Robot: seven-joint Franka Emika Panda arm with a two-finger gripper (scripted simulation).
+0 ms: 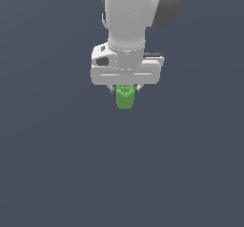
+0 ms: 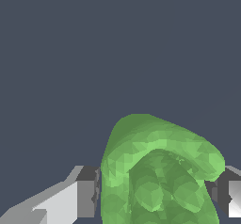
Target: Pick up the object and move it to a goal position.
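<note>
Only a plain, featureless dark grey-blue backdrop [image 1: 47, 164] across both views.

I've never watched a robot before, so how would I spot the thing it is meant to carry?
Find the big white arm in the exterior view and follow it down to its gripper. Poking out below is the green object, a small stubby lump. It is the only brightly coloured thing against the grey background.

A flat, dark slate-blue backdrop [image 1: 47, 164] fills both views, evenly lit, with no visible walls, floor edge, furniture, windows or cast shadows.
</note>
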